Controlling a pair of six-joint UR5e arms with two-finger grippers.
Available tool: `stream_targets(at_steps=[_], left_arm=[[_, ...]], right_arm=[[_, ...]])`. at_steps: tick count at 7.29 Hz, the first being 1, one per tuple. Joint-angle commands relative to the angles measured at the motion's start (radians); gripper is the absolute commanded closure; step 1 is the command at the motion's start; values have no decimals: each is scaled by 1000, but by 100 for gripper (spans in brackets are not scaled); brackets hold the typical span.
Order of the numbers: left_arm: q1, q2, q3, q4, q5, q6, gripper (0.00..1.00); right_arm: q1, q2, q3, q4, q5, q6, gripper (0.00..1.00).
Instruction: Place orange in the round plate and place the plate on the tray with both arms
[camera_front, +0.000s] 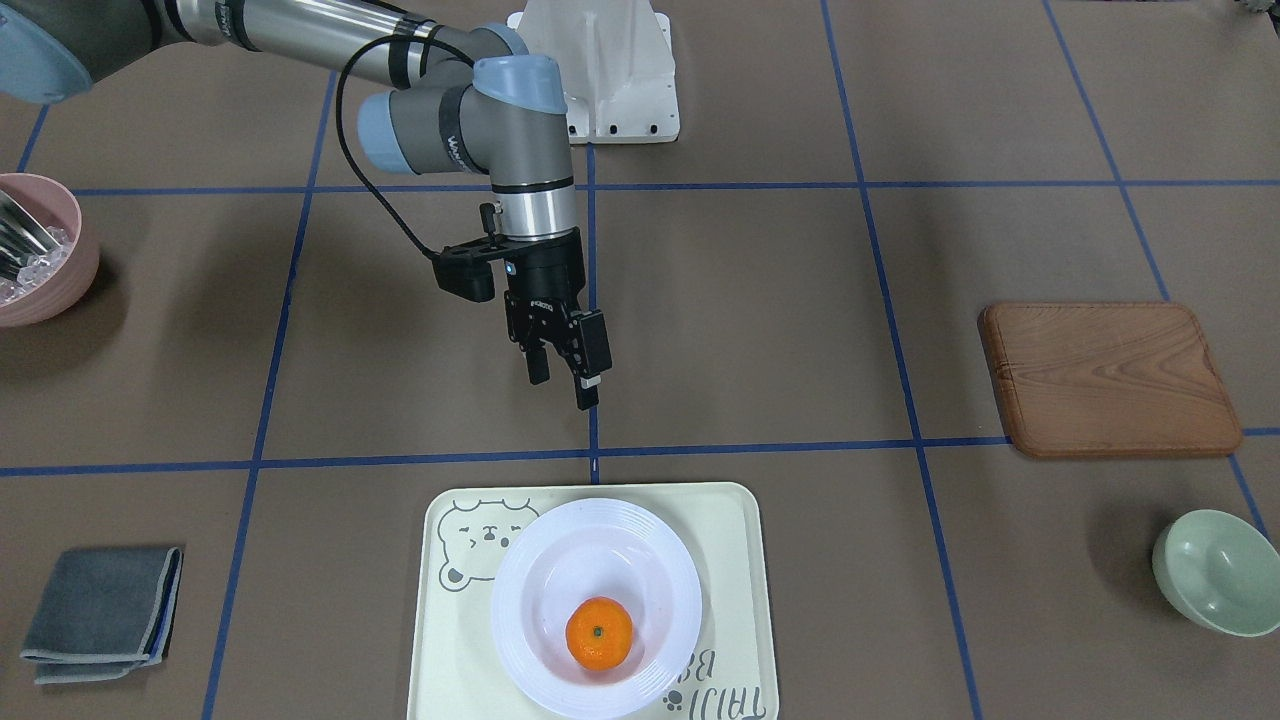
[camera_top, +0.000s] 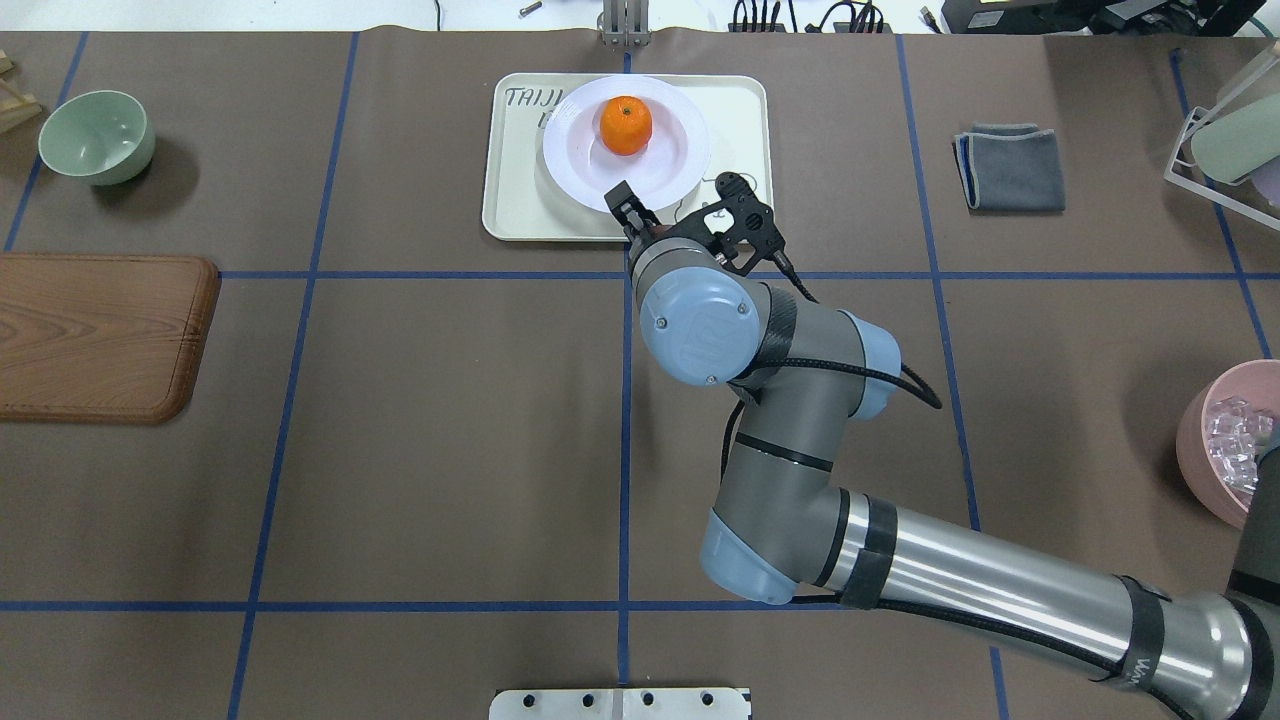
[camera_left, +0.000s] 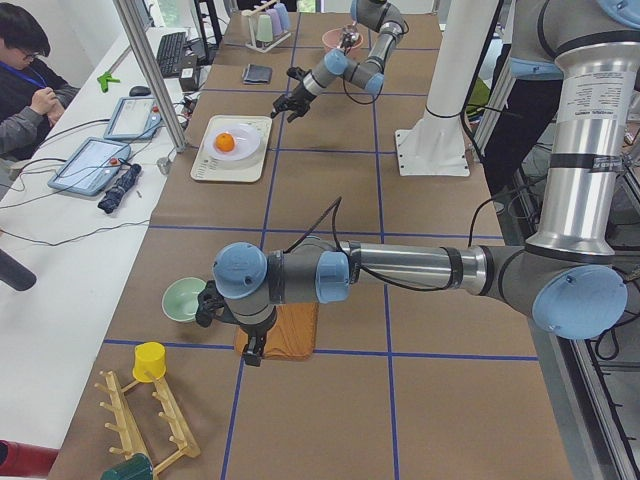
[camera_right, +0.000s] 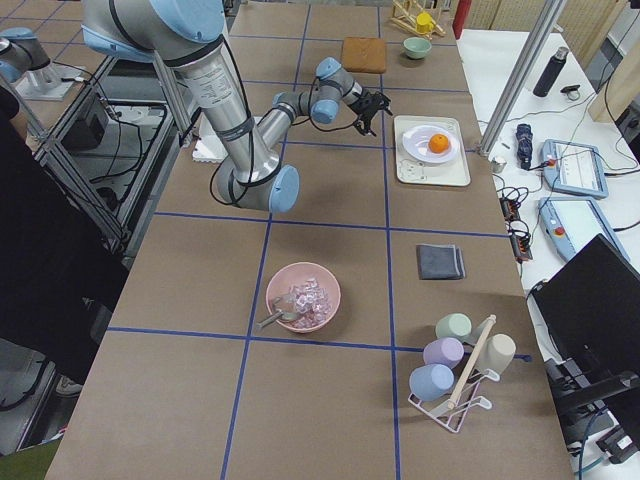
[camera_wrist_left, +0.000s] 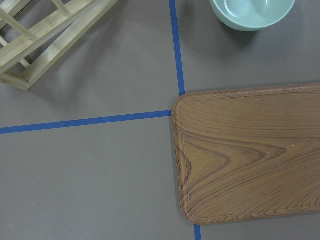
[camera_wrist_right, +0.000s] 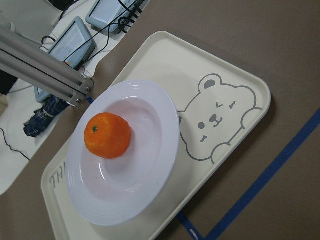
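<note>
The orange sits in the round plate. The round plate sits on the tray, at the side of the worktop away from the robot. Seen from across the worktop, the plate covers the middle of the tray, and the bear drawing peeks out at 10 o'clock.

The right claw hangs in the air at 12 o'clock from the plate, well apart from it. Its two fingers are spread and hold nothing. The left claw is far off, over the wooden board, with the green bowl near. It is spread wide.

I think both jobs look done. If the plate had to be moved, it looks hard, shiny and slippery, and it could crack if dropped. The wide ridged rim is the best place to pinch, with one claw at 3 o'clock and one at 9 o'clock, keeping the plate level. The orange looks light and a bit soft. It is round, so it may roll if the plate tips. A soft squeeze across its middle should be enough.
</note>
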Motion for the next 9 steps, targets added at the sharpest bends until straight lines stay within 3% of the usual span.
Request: stream_targets(at_steps=[1,3,4,7,9], left_arm=[[-2,10,-6,0,-1,0,2],[-2,11,-6,0,1,6,2],[-2,11,-6,0,1,8,2],[-2,33,-33,0,1,9,2],[-2,39,-41,-2,1,9,2]], right_arm=[[114,-115,159,-139,257,-323,0],[221,-159,239,-311,376,-651,0],[300,-185,273,-403,478,-841,0],[569,-393,314,-423,703,-1497,0],[773,-556,302,-420,801,-1895,0]])
